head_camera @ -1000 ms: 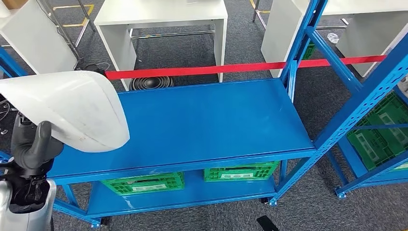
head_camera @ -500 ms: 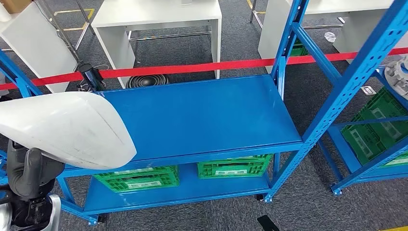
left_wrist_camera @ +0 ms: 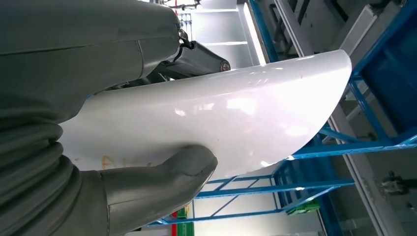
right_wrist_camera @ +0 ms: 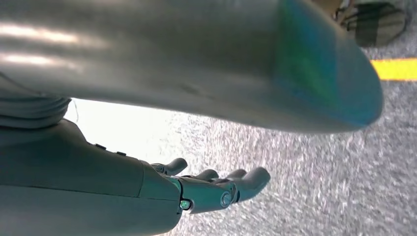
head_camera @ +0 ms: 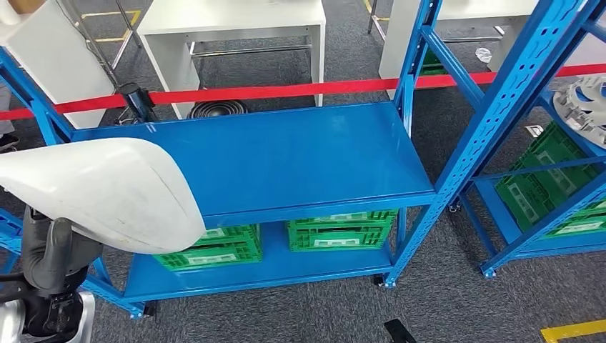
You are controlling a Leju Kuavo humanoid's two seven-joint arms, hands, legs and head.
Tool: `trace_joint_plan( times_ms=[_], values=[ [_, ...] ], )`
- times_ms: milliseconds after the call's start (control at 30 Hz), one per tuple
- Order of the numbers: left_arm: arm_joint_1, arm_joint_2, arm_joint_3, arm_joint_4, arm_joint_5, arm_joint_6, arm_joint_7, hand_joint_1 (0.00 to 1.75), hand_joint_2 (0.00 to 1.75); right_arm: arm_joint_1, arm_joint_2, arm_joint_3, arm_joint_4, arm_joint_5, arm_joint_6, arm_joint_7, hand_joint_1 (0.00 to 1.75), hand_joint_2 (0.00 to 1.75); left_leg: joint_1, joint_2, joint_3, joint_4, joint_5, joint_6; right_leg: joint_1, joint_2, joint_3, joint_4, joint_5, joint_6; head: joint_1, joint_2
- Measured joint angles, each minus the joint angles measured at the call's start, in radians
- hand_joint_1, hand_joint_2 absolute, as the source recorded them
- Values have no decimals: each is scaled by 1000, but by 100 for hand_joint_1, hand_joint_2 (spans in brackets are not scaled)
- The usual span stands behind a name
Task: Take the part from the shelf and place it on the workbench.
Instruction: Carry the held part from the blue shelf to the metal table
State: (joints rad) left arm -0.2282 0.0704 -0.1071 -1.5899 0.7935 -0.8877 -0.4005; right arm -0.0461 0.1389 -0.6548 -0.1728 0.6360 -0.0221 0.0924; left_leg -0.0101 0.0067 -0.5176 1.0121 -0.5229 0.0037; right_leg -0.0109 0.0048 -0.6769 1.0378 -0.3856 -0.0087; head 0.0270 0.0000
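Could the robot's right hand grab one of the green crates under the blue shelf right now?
Probably not. The right robot hand hangs open over grey carpet, and the green crates sit low under the blue shelf, so it would likely need to bend down.

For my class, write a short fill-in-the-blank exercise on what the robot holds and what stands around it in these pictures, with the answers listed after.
1. The robot's left hand holds a large curved part whose colour is ____.
2. The top of the blue shelf in front of the robot carries ____.
3. The crates on the lower shelf level are ____ in colour.
4. The right hand hangs over the carpet with its fingers apart, holding ____.

Answers: white; nothing; green; nothing
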Motion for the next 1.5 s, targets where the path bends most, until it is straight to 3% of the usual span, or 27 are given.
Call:
trace_joint_plan(
  times_ms=[67,167,200,233,267,333,400,433,500,567,667,700,767,800,867,933,967,1033,1100,1167,1200,1233,1267,1333,1400,1433,1500],
  values=[
    [-3,-3,-4,4,0,0,0,175,175,1,0,-3,0,0,0,0,0,0,5,3,-11,-11,28,13,-1,0,-13,27,-38,11,1,0],
    [-2,-5,-7,8,-5,-1,-2,175,175,0,-1,-4,0,-3,2,-2,0,0,9,7,-49,-14,67,22,-3,0,-57,192,-183,23,5,0],
    [1,-4,-7,8,-8,-2,-4,175,175,0,-1,-6,0,-5,1,1,0,0,9,8,-67,-12,79,22,-4,0,-62,245,-207,26,5,0],
    [4,-3,-7,9,-10,-3,-6,175,175,1,-1,-8,0,-7,1,8,0,0,9,9,-84,-9,90,20,-4,0,-52,270,-208,29,5,0],
    [8,-2,-7,10,-12,-4,-9,175,175,1,-2,-10,0,-10,0,16,0,0,10,10,-101,-6,101,18,-5,0,-25,262,-192,30,5,0],
    [14,1,-7,11,-18,-8,-19,175,175,0,-3,-17,0,-15,1,24,0,0,11,10,-132,4,120,10,-6,-1,75,149,-160,29,5,0],
    [21,4,-6,7,-35,-12,-32,175,175,-1,-4,-25,0,-19,3,18,0,0,10,10,-150,15,134,-1,-2,0,155,34,-167,18,6,0],
    [25,4,-6,4,-46,-13,-35,175,175,-1,-4,-28,0,-20,4,15,0,0,9,10,-154,17,141,-8,0,0,170,6,-176,10,6,0],
    [35,4,-6,-8,-59,-5,-27,175,175,3,-4,-32,0,-20,6,13,0,0,9,10,-155,12,157,-21,2,0,160,-3,-165,-8,8,0],
    [47,4,-8,-21,-58,12,-15,175,175,5,-4,-34,0,-19,13,13,0,0,13,5,-169,28,128,-33,-1,-4,142,-9,-139,-24,7,0],
    [64,13,-9,-37,-52,25,-12,175,175,7,-5,-36,0,-18,24,1,0,0,17,0,-202,180,-27,-49,-4,-6,97,-13,-96,-34,4,0],
    [69,17,-9,-40,-50,25,-12,175,175,8,-5,-36,0,-18,24,-3,0,0,18,-1,-207,240,-58,-52,-4,-6,81,-12,-83,-33,4,0],
    [78,21,-9,-44,-49,25,-13,175,175,9,-5,-36,0,-18,24,-7,0,0,18,-1,-180,289,-50,-53,-4,-7,47,-9,-57,-30,4,0],
    [80,23,-10,-46,-48,26,-12,175,175,10,-5,-36,0,-18,25,-8,0,0,18,-2,-143,262,-26,-51,-4,-7,31,-8,-45,-27,3,0],
    [79,25,-11,-52,-47,31,0,175,175,8,-4,-37,0,-18,30,-9,0,0,17,-6,-25,126,-10,-42,-2,-7,7,-3,-22,-19,4,0],
    [70,30,-15,-53,-39,40,16,175,175,7,-4,-37,0,-15,43,-10,0,0,12,-11,54,14,-35,-29,-1,-6,0,-5,-1,-8,3,0],
    [63,36,-19,-50,-32,43,19,175,175,6,-4,-37,0,-12,50,-12,0,0,8,-12,63,-9,-42,-22,-1,-5,0,-9,10,-1,1,0],
    [47,50,-28,-42,-21,47,11,175,175,7,-4,-37,0,-8,60,-19,0,0,8,-9,46,-13,-23,-2,-4,-4,-5,-15,22,13,-2,0],
    [32,63,-36,-34,-12,49,1,175,175,9,-4,-37,0,-8,61,-25,0,0,11,-3,22,-16,4,16,-5,-2,-25,27,-34,23,-1,0],
    [22,71,-44,-25,-4,51,-1,175,175,9,-4,-37,0,-7,62,-26,0,0,9,0,-12,-14,32,25,-6,-2,-60,149,-144,30,0,0],
    [18,74,-50,-20,0,53,0,175,175,9,-5,-37,0,-6,63,-27,0,0,8,1,-30,-12,47,26,-6,-2,-72,216,-181,31,0,0],
    [16,75,-56,-14,2,55,1,175,175,8,-6,-37,0,-6,64,-27,0,0,6,1,-49,-10,62,26,-5,-2,-74,267,-193,32,1,0],
    [15,77,-62,-9,2,58,2,175,175,8,-6,-37,0,-4,65,-27,0,0,5,2,-68,-6,76,25,-4,-2,-60,287,-180,30,1,0],
    [13,82,-69,-1,3,61,-4,175,175,7,-9,-37,0,-2,70,-33,0,0,3,3,-105,3,99,21,0,-2,23,218,-133,22,1,0],
    [14,87,-72,0,3,63,-21,175,175,4,-11,-37,0,1,74,-45,0,0,0,6,-130,14,117,13,8,-3,137,72,-144,7,0,0],
    [17,89,-72,-2,3,62,-30,175,175,2,-12,-37,0,1,75,-50,0,0,-1,8,-135,16,125,8,11,-3,172,18,-160,0,1,0],
    [29,90,-72,-10,2,61,-36,175,175,3,-12,-37,0,3,76,-51,0,0,0,11,-137,11,141,-4,15,-3,180,-17,-167,-11,2,0]
  ],
)
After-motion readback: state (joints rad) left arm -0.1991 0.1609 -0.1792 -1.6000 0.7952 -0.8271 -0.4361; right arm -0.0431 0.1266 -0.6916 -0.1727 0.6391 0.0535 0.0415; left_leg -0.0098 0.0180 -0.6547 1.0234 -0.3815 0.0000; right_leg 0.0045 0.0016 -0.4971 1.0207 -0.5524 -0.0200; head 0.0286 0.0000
